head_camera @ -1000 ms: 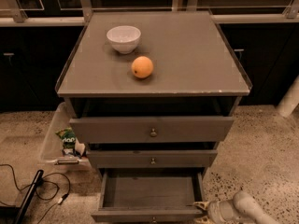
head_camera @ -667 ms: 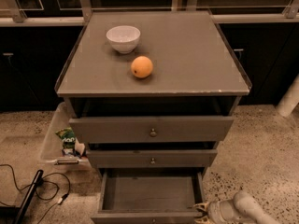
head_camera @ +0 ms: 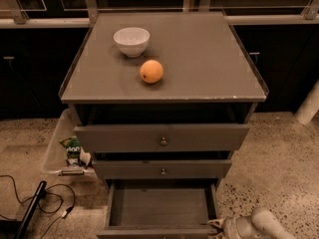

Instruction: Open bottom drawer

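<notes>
At the near bottom edge of the scene, the bottom drawer (head_camera: 159,205) stands pulled well out from the grey cabinet, its plain grey inside open to view and holding nothing that shows. Its front panel runs along the lower border, and its knob is out of sight. The gripper (head_camera: 218,226) sits low at the near right, just beside the drawer's front right corner; whether it is open, closed or holding anything I cannot tell.

The drawer looks like stiff painted wood, rigid and not fragile, probably light while unloaded, and likely to slide straight on its runners if drawn evenly. I judge the small round knob the best hold; being smooth metal, it may slip, so a square, centred grip would suit. The top edge of the front panel is a second choice. A pull from one corner could skew the drawer and make it bind.

Above it are the middle drawer (head_camera: 163,169) and the top drawer (head_camera: 162,137). On the worktop (head_camera: 209,59) sit a white bowl (head_camera: 131,40) and an orange (head_camera: 151,71).
</notes>
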`<state>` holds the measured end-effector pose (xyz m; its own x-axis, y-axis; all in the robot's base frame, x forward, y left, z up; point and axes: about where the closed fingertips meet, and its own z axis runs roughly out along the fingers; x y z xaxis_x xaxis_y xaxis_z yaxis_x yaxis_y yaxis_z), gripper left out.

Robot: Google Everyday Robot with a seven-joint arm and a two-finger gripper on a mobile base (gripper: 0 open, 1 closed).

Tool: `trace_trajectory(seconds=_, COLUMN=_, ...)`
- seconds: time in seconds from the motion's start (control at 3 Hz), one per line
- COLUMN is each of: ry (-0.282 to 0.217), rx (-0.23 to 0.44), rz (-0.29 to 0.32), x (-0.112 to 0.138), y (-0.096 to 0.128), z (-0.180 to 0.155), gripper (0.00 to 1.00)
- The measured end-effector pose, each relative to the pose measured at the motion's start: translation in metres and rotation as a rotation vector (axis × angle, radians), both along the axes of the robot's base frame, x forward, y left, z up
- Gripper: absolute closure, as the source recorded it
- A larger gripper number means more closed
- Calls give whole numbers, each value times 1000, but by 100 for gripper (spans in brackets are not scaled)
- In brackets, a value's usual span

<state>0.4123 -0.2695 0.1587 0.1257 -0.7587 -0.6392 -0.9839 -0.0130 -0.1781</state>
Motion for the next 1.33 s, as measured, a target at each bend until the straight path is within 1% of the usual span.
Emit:
trace_trajectory(seconds=1.0, ry=0, rx=0, rz=0, x=0, y=0, z=0, gripper=12)
trace_trajectory(seconds=1.33, ry=0, rx=0, rz=0, x=0, y=0, z=0, gripper=0)
